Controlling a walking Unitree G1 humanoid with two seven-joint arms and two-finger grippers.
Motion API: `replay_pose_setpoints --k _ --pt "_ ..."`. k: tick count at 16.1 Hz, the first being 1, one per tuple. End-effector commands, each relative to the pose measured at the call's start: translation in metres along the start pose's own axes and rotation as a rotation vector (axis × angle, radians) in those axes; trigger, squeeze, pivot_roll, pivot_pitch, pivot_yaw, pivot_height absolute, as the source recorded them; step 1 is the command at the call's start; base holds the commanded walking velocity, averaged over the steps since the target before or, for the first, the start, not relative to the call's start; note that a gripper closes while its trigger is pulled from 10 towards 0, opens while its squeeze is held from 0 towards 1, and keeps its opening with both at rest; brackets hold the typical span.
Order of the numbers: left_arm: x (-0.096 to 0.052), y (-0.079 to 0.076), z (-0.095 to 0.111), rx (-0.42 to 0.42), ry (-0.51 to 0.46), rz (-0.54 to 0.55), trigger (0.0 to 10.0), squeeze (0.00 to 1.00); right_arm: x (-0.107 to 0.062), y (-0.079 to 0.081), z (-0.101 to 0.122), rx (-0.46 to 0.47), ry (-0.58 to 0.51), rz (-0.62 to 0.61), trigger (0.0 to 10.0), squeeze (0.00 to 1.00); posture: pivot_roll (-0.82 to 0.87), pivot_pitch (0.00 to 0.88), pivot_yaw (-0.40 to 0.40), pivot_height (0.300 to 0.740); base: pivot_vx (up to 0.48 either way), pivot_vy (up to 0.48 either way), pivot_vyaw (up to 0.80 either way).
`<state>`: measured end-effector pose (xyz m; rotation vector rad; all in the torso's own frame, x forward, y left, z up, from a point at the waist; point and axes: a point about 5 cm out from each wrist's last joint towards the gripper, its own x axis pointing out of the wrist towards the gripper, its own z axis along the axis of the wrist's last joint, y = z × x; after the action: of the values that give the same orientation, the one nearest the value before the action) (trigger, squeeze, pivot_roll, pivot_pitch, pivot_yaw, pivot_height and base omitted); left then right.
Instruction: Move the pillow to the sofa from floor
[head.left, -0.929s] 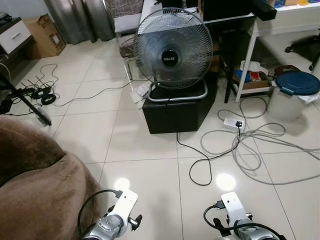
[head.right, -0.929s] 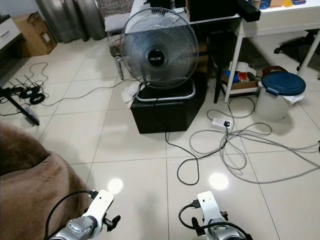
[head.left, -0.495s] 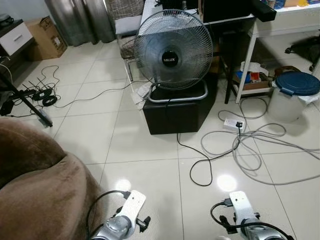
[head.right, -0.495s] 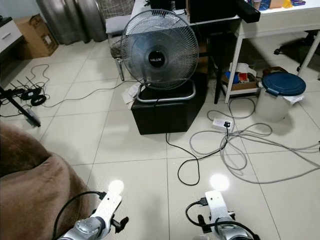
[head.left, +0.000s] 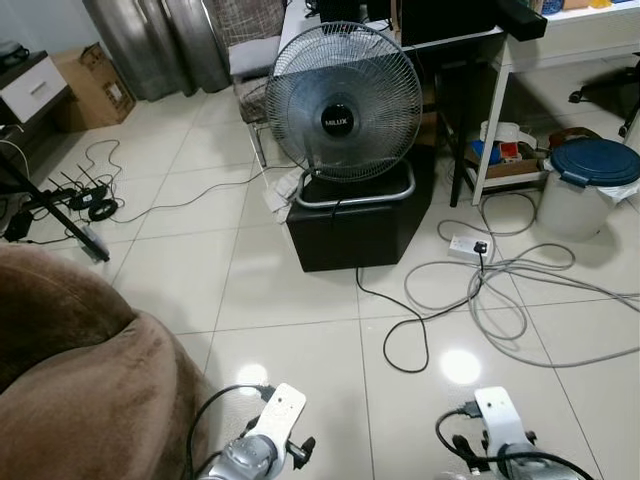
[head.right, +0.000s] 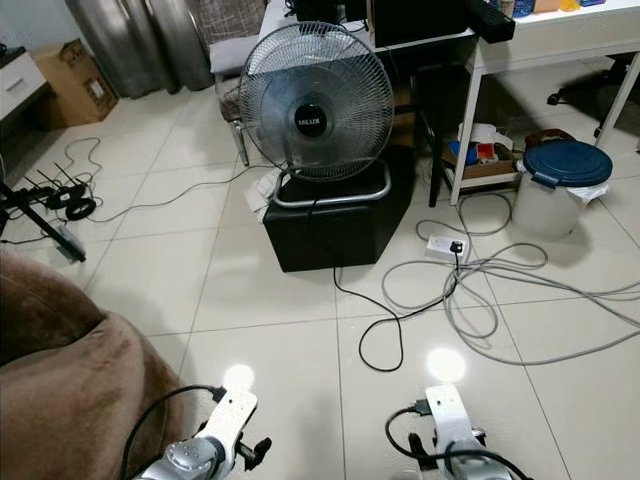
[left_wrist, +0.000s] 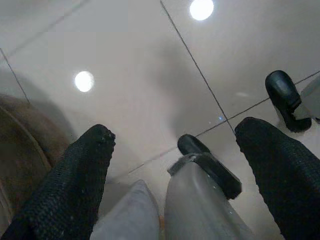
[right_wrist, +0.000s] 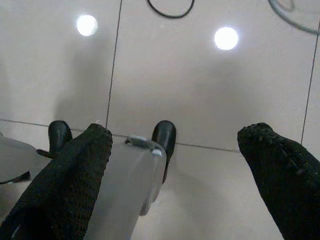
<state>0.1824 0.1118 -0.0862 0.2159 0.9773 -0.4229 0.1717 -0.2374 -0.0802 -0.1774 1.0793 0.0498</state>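
While both arms hang low over the tiled floor (head.left: 300, 290), the left gripper (left_wrist: 175, 150) and right gripper (right_wrist: 175, 145) point down with fingers spread wide, holding nothing. Just beside the left arm, a brown sofa (head.left: 70, 380) bulges at the floor's near left edge. Bare tiles run ahead to a looping cable (head.left: 400, 330). Farther on, a fan (head.left: 343, 100) stands on a black box (head.left: 355, 225), with a lidded bin (head.left: 590, 190) to the right.
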Motion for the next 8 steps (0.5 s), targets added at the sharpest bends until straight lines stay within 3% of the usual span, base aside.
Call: replay_pose_setpoints --k 1,3,5,8 --pt "-0.001 0.006 -0.007 -0.067 0.027 0.046 10.0 0.00 0.001 0.004 0.000 0.013 0.007 0.005 10.0 0.00 -0.32 0.000 0.218 0.731 0.000 0.000 0.00" --pt "-0.002 0.007 -0.011 -0.132 0.043 0.078 10.0 0.00 0.001 0.005 -0.001 -0.015 0.018 0.012 10.0 0.00 -0.30 0.000 0.202 0.731 0.000 0.000 0.00" --pt "-0.004 0.014 -0.018 -0.246 0.057 0.136 10.0 0.00 0.002 0.013 0.001 -0.098 0.032 0.040 10.0 0.00 -0.27 0.000 0.183 0.731 0.000 0.000 0.00" --pt "-0.006 0.019 -0.021 -0.293 0.054 0.155 10.0 0.00 0.003 0.019 0.004 -0.139 0.023 0.057 10.0 0.00 -0.23 0.000 0.146 0.731 0.000 0.000 0.00"
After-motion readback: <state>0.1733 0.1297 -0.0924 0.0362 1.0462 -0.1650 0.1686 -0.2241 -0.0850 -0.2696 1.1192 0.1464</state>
